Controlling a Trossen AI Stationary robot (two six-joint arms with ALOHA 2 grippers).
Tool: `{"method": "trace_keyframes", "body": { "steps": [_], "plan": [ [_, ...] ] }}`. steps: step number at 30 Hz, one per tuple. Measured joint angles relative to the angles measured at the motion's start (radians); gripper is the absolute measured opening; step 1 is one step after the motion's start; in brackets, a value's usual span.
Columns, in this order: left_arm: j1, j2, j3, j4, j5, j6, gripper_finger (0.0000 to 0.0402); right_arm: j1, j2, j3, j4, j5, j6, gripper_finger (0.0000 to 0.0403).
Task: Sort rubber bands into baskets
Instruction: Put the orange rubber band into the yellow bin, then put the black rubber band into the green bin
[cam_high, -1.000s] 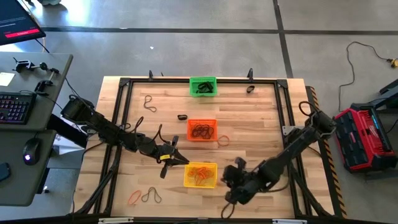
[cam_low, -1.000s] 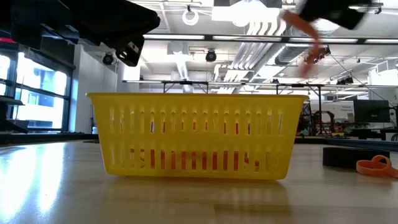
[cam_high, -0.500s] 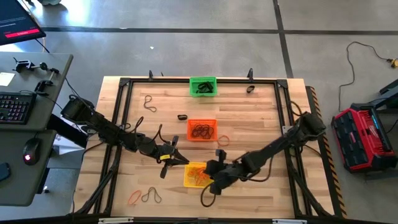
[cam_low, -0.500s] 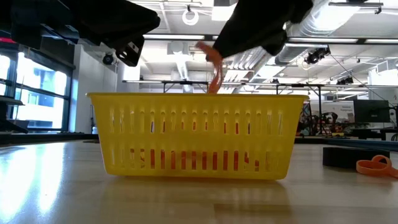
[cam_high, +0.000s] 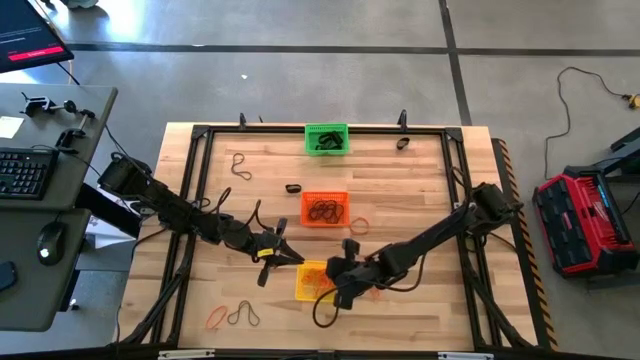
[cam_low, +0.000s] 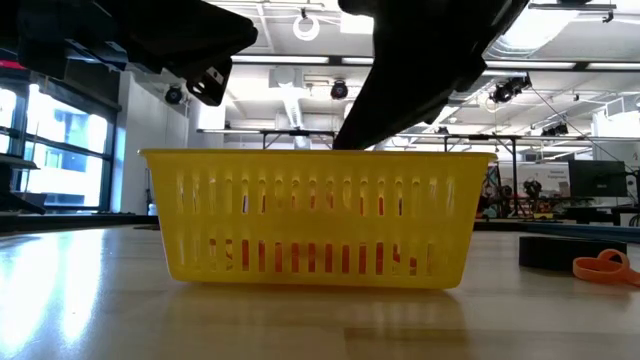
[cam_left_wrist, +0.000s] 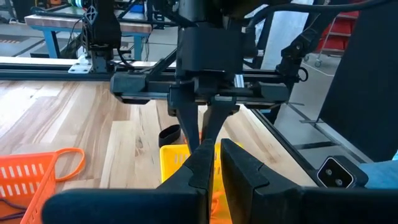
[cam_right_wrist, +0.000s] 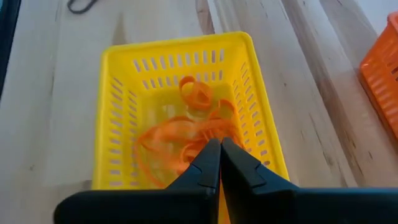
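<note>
The yellow basket (cam_high: 306, 284) (cam_low: 320, 220) stands near the table's front and holds a heap of orange rubber bands (cam_right_wrist: 186, 140). My right gripper (cam_high: 327, 284) (cam_right_wrist: 219, 144) reaches down inside it, shut on an orange rubber band. My left gripper (cam_high: 290, 258) (cam_left_wrist: 214, 160) hovers level just left of the basket, a narrow gap between its fingers and nothing in it. The orange basket (cam_high: 324, 209) holds dark bands and the green basket (cam_high: 327, 138) holds black ones. Loose bands lie on the table: an orange one (cam_high: 358, 226), a thick black one (cam_high: 293, 188), and a pair (cam_high: 232, 317) at the front. My right gripper pinches an orange rubber band (cam_right_wrist: 210, 132) between its two fingertips. The fingers slant down from the table's right over the basket rim (cam_low: 345, 148). The band reaches down among the heap in the basket; the pinched spot itself is hidden by the fingertips.
A black frame (cam_high: 200, 135) runs round the wooden table. More bands lie at the far left (cam_high: 240, 165) and far right (cam_high: 402, 143). In the low view an orange band (cam_low: 603, 266) lies to the right of the yellow basket. Bare wood lies between the baskets and the frame.
My right gripper has swung toward the table's left edge, from beside the yellow basket to over it. It rolled as it went, then sank into the basket. The orange band hung below its shut fingers and has gone down behind the rim.
</note>
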Motion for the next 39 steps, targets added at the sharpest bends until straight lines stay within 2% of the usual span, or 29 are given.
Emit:
{"method": "trace_keyframes", "body": {
  "steps": [3,10,13,16,19,21,26,34,39],
  "plan": [
    [0.000,0.000,0.000,0.000,-0.006,0.000,0.0019,0.000,0.000,0.000,0.014,0.028,-0.050,0.0012],
    [0.001,0.000,0.000,0.001,-0.036,-0.016,0.0019,-0.029,-0.002,0.000,0.030,0.087,-0.126,0.0093],
    [0.013,0.000,0.000,-0.004,-0.017,-0.004,0.0019,-0.046,-0.002,0.000,0.032,0.120,-0.132,0.0106],
    [0.038,-0.012,0.000,-0.018,0.014,0.000,0.0019,-0.057,-0.003,0.000,0.039,0.177,-0.142,0.0083],
    [0.066,-0.052,0.001,-0.077,0.037,0.000,0.0019,-0.071,-0.006,0.000,0.037,0.185,-0.147,0.0028],
    [0.087,-0.091,0.001,-0.146,0.043,0.005,0.0019,-0.082,-0.007,0.000,0.037,0.182,-0.180,0.0009],
    [0.168,-0.206,0.001,-0.343,0.048,0.031,0.0019,-0.126,-0.014,-0.001,0.090,0.156,-0.301,0.0004],
    [0.356,-0.299,0.002,-0.521,0.148,0.045,0.0019,-0.269,-0.078,-0.121,0.353,-0.110,-0.442,0.0000],
    [0.453,-0.301,0.002,-0.594,0.176,0.059,0.0019,-0.310,-0.144,-0.233,0.468,-0.124,-0.445,0.0000]
  ]
}}
